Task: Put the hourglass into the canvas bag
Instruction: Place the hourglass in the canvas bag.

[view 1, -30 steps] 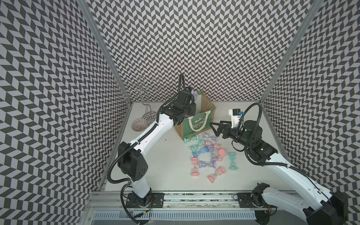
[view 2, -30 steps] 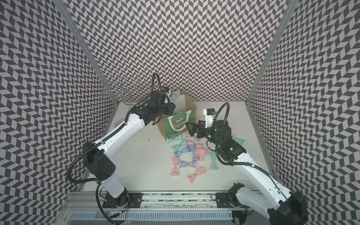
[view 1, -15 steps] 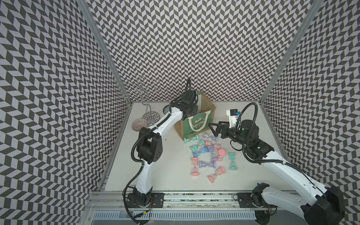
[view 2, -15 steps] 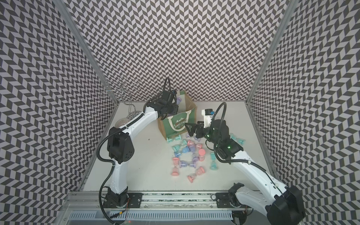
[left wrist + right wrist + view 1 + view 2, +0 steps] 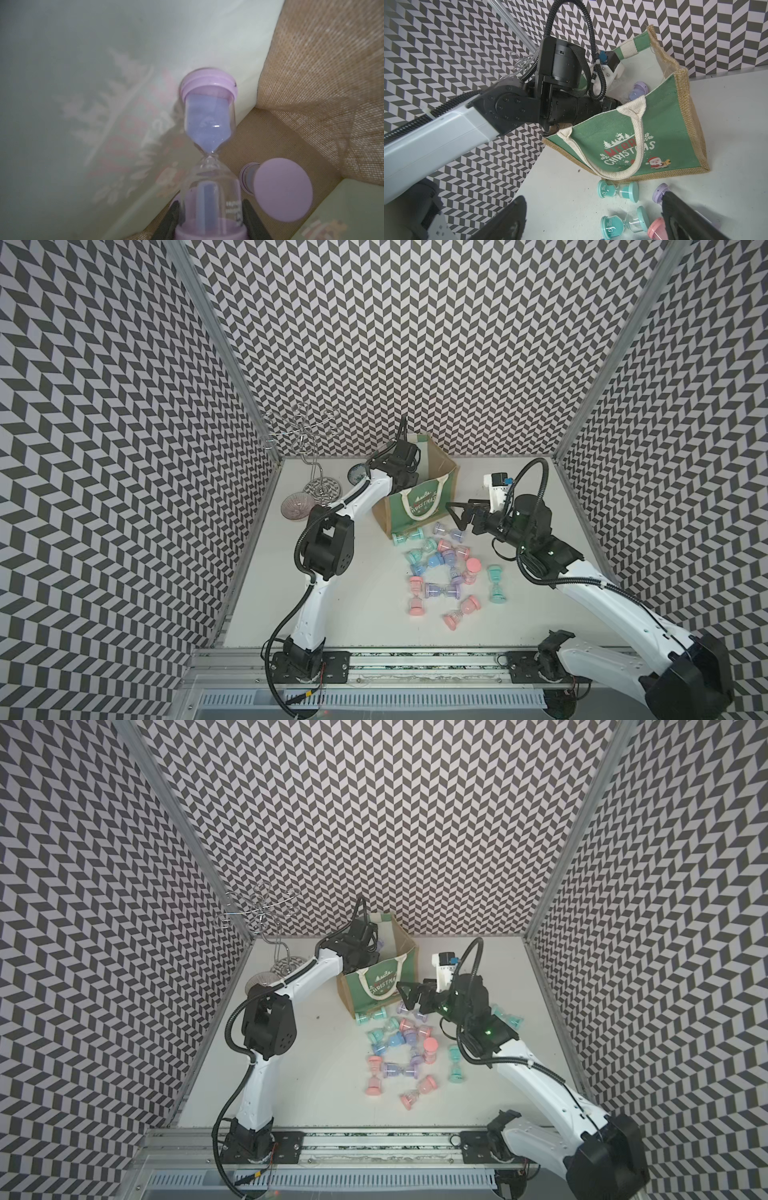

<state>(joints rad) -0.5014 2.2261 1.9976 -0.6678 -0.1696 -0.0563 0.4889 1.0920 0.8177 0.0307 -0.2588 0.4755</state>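
Hourglass (image 5: 209, 124), lilac with violet sand, fills my left wrist view. My left gripper (image 5: 211, 220) has its black fingers (image 5: 171, 220) pinched in on the near bulb and cap. The whole piece is down inside the canvas bag (image 5: 311, 68), with its far cap close to the white lining; whether it touches I cannot tell. A second hourglass (image 5: 282, 191), also lilac, lies on the jute floor just beside it. In both top views the canvas bag (image 5: 419, 506) (image 5: 376, 986) stands above the centre of the frame, and my left arm reaches over its rim from the left, jaws hidden inside. My right gripper (image 5: 457, 516) hangs just right of the green front panel, jaws spread wide with nothing between them. It is over loose hourglasses (image 5: 440, 568) scattered on the table (image 5: 365, 614) below centre. My right wrist view shows my right gripper (image 5: 593, 207) agape and empty, the green "Merry Christmas" panel, and a teal hourglass (image 5: 617, 191) lying just in front of the bag.
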